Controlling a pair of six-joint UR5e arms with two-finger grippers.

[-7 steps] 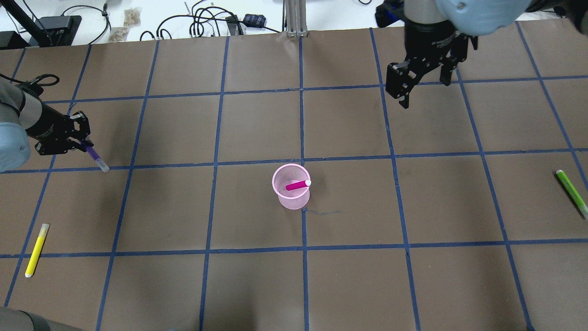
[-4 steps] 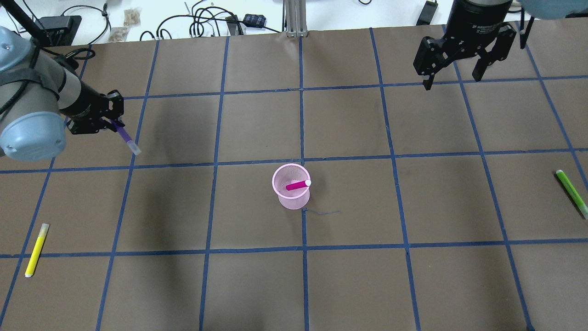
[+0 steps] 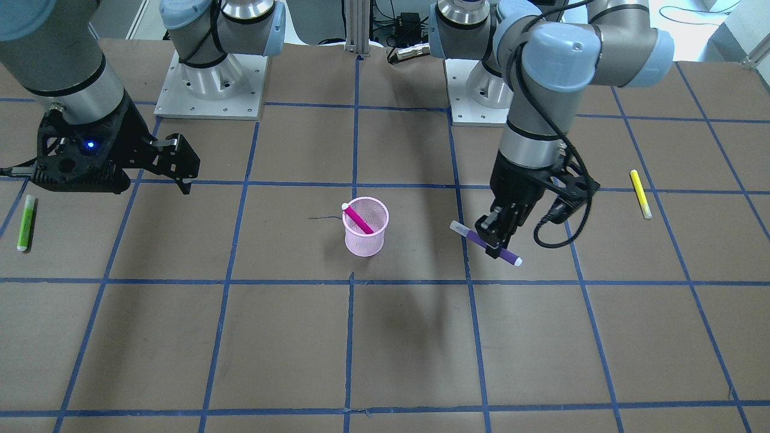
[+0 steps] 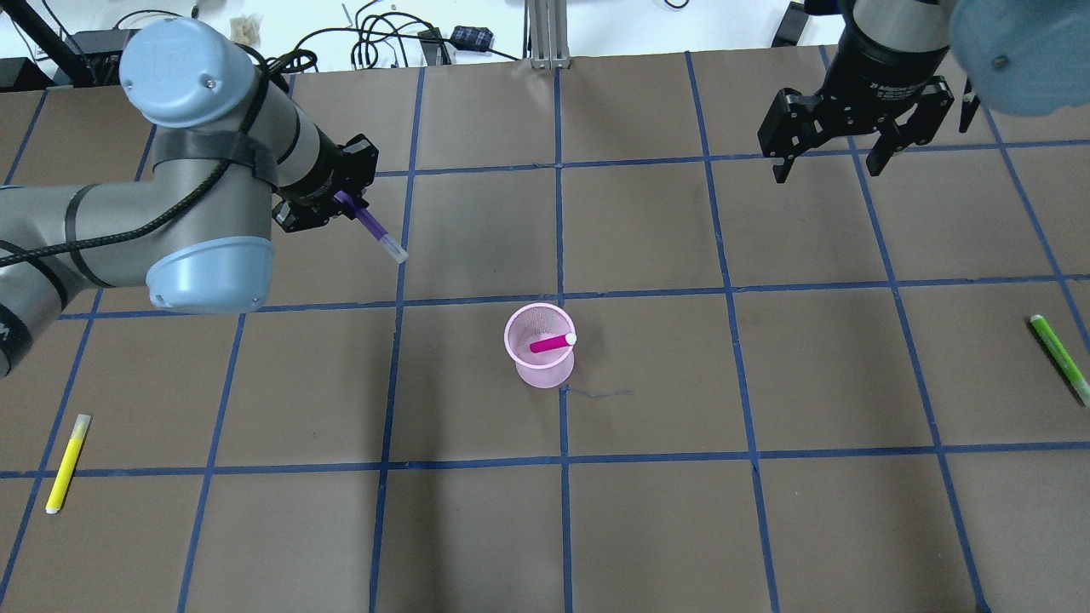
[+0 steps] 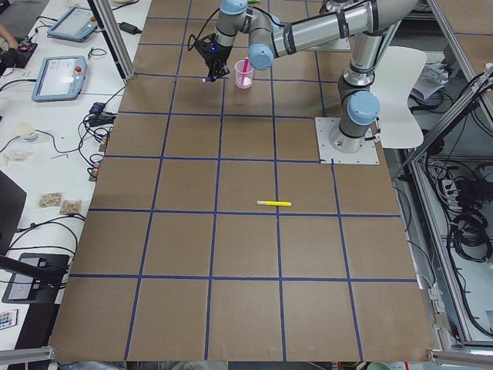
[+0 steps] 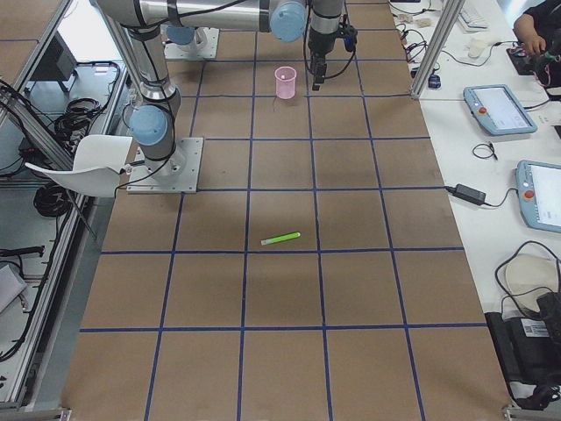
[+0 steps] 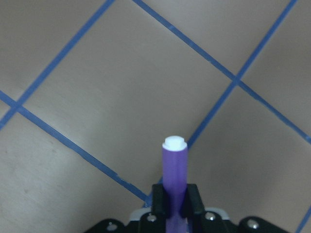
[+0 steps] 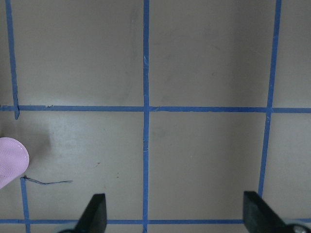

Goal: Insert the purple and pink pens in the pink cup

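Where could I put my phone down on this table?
Bare squares run along the robot's side of the pink cup, between the yellow pen and green pen. Avoid the stretch left of the cup, where the left gripper holds the purple pen; the right gripper hangs open.

A brown paper surface [image 4: 647, 528] fills the overhead view, divided into large squares by blue tape lines [image 4: 562, 460]. A yellow highlighter [image 4: 67, 463] lies flat at the lower left, slanted, its pale end uppermost. A green highlighter [image 4: 1059, 358] lies flat at the far right edge, also slanted. A thin dark scribble [image 4: 600, 393] marks the paper just right of centre. Along the top edge, off the paper, sit tangled black cables [image 4: 375, 38], a black power adapter [image 4: 106, 42] and an aluminium post [image 4: 545, 34]. In the exterior left view, a white chair [image 5: 400, 96] stands at the right and two tablets [image 5: 58, 77] lie at the upper left.
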